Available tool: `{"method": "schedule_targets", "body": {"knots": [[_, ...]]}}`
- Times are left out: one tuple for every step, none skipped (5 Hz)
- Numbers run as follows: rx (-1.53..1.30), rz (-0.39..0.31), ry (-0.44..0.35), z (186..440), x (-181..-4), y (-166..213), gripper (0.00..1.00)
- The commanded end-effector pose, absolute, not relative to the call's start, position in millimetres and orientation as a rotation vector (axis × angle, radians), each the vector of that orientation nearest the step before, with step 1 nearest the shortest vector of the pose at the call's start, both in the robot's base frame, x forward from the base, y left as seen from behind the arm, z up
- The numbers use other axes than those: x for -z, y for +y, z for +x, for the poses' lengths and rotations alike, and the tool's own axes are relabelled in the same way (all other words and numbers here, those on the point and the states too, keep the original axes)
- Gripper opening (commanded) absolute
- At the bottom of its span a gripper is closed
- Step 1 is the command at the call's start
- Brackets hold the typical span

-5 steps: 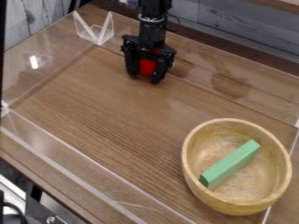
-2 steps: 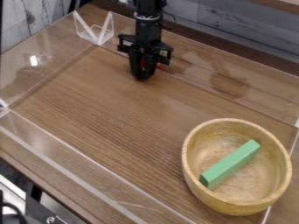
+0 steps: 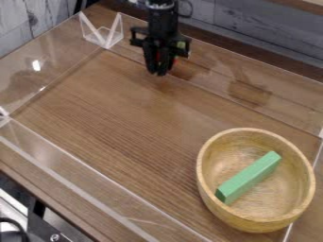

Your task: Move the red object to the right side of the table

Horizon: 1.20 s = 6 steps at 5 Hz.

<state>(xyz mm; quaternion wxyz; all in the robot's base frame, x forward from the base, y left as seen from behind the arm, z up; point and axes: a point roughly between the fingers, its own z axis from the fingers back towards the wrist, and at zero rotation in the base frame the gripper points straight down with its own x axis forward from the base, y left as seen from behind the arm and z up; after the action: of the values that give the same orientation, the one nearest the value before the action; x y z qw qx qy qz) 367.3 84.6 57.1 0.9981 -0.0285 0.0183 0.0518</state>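
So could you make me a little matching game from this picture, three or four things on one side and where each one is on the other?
Things:
1. green block
2. wooden bowl
3. pincer
4. clear folded stand

Places:
A. far left corner of the table
B. near right part of the table
C. lying inside the bowl
D. hanging over the far side of the table, shut

Pairs: 1-C, 2-B, 3-D, 4-A

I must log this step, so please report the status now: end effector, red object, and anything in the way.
End effector shut, near the table's far edge. Red object not visible; cannot confirm it is held. Wooden bowl with green block at near right.
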Motion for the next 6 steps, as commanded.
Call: {"method": "schedule_targets", "body": {"knots": [[-0.052,-0.058,-0.05,365,-94.7,66,0.0],[0.002,-0.061,-0.034,358,-89.3,49,0.0],[0.075,-0.07,-0.016,348,-80.7,23,0.0],[0.119,-0.071,-0.003,350,-68.2,1,0.0],[0.127,-0.069,0.015,357,-51.1,-2,0.0],[0.13,-0.065,0.029,358,-40.0,-3,0.0]]}}
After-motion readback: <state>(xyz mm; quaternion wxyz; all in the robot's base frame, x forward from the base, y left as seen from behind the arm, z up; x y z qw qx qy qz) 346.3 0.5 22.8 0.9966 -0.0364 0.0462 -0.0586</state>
